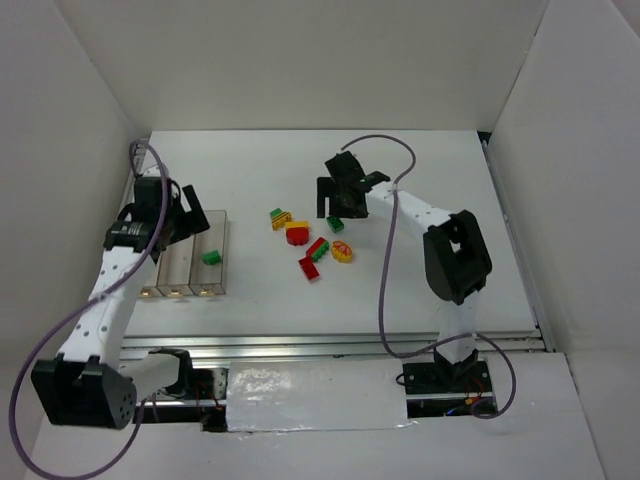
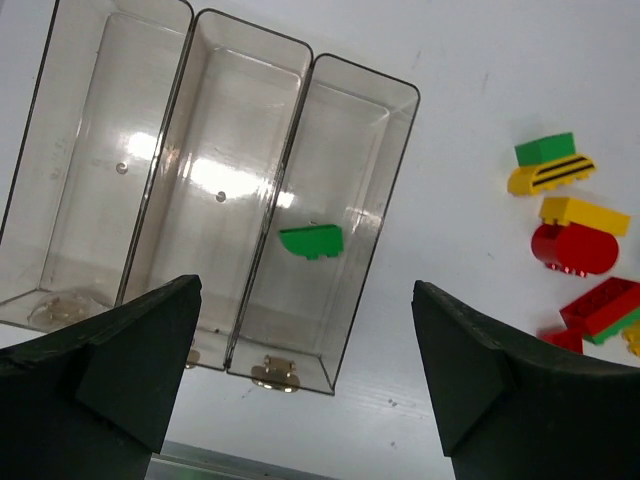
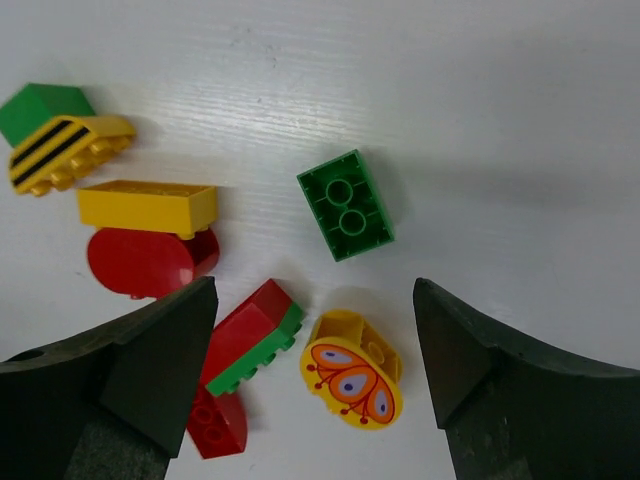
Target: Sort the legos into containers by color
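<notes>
Three clear bins (image 1: 180,262) stand joined in a row at the left. In the left wrist view (image 2: 100,150) the right bin holds one green lego (image 2: 310,241); the other two show nothing inside. My left gripper (image 2: 310,400) is open and empty above the bins' far end. Loose legos lie mid-table: a green brick (image 3: 346,204), a yellow butterfly piece (image 3: 352,372), a red-and-green stack (image 3: 250,335), a small red piece (image 3: 215,425), a red rounded piece (image 3: 140,262), a yellow brick (image 3: 147,205) and a striped yellow piece (image 3: 68,152). My right gripper (image 3: 315,390) is open above the green brick.
White walls close in the table at the back and on both sides. A metal rail (image 1: 380,345) runs along the near edge. A purple cable (image 1: 385,280) loops from the right arm down to its base.
</notes>
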`<action>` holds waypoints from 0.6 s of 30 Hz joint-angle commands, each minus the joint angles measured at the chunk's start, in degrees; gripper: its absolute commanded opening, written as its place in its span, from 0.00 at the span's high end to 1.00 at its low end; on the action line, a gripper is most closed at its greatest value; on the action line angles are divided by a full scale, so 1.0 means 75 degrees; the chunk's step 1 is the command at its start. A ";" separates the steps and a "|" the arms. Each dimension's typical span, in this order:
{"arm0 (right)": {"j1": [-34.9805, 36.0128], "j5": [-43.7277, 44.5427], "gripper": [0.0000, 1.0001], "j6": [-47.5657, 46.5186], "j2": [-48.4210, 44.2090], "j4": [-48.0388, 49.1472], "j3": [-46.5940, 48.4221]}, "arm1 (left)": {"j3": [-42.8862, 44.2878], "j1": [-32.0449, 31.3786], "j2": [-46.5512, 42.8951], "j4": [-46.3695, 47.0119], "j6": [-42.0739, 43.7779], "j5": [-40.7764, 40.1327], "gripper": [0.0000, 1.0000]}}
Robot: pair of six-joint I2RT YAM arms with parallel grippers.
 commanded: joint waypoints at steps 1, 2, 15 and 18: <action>-0.0137 -0.0839 0.14 -0.1069 0.0539 -0.0440 0.0694 | -0.0529 -0.0061 -0.1069 0.0245 0.0166 0.0625 0.00; -0.0184 -0.0981 0.14 -0.1174 0.0704 -0.0543 0.0847 | -0.0613 -0.0096 -0.1212 0.0315 0.0202 0.0756 0.00; -0.0372 -0.0794 0.30 -0.1515 0.2310 -0.1177 0.1810 | -0.0625 -0.0858 -0.1342 0.0152 0.0436 0.1191 0.00; -0.0372 -0.0818 0.42 -0.1492 0.2311 -0.1060 0.1611 | -0.0648 -0.0905 -0.1401 0.0198 0.0436 0.1214 0.01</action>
